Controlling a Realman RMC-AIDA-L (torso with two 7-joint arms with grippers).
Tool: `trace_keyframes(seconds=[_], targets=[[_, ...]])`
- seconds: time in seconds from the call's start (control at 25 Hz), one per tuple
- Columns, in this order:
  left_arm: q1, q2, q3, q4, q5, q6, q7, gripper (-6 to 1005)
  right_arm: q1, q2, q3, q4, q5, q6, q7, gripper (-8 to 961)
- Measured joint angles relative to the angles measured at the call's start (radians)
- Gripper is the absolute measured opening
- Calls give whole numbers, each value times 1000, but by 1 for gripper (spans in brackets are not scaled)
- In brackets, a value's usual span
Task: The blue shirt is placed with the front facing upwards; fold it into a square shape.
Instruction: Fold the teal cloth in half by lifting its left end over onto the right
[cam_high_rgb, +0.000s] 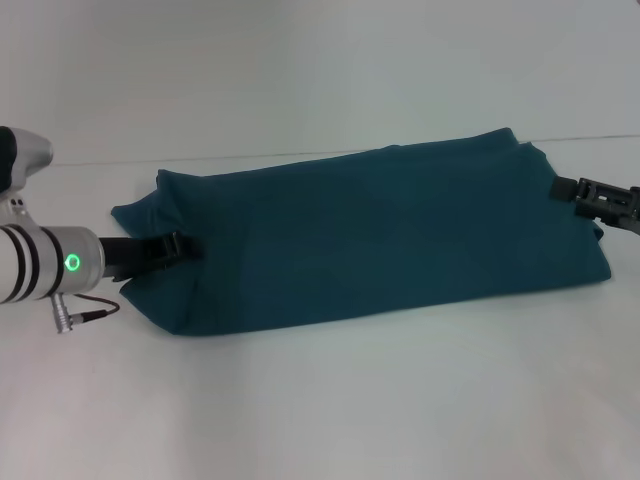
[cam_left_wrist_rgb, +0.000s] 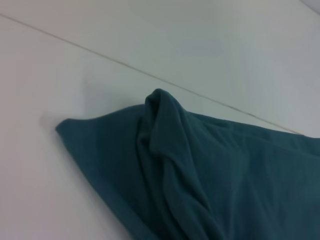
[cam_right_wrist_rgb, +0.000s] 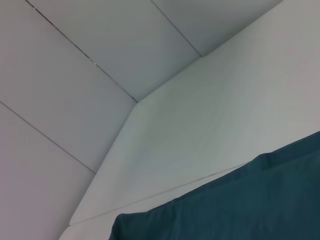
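Head view shows the shirt (cam_high_rgb: 370, 235) lying across the middle of a white table (cam_high_rgb: 320, 400), folded lengthwise into a long band that runs from the table's left side toward its right edge. Only plain teal cloth faces up; no lettering shows. Its far edge runs close along the table's back edge, and its near edge is a fairly straight line, with bare table in front.

At the band's left end the cloth bunches: a sleeve-like flap sticks out toward the left edge and a pointed corner hangs nearer the front. The left gripper (cam_high_rgb: 185, 247) reaches in low from the left, its black fingers closing on a fold of the shirt there. Behind it the silver wrist shows a green ring light and a thin cable.

At the band's right end, by the table's right edge, the right gripper (cam_high_rgb: 562, 187) comes in from the right. Its black tip overlaps the shirt's end near the far corner; I cannot tell whether the fingers pinch cloth, merely rest against it or are just above it.

Left wrist view shows the shirt (cam_left_wrist_rgb: 200, 175) with a raised ridge of gathered cloth and a flat corner on the table (cam_left_wrist_rgb: 45, 175).

Right wrist view shows only a smooth edge of the shirt (cam_right_wrist_rgb: 240, 205) against the table (cam_right_wrist_rgb: 210, 120).
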Motion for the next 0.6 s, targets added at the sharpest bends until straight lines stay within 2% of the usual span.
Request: trace_keyframes(seconds=[0.6], targets=[[-14,-8,0,22,86,0,-30,58,5,0,0,-2,0,-8,0,942]])
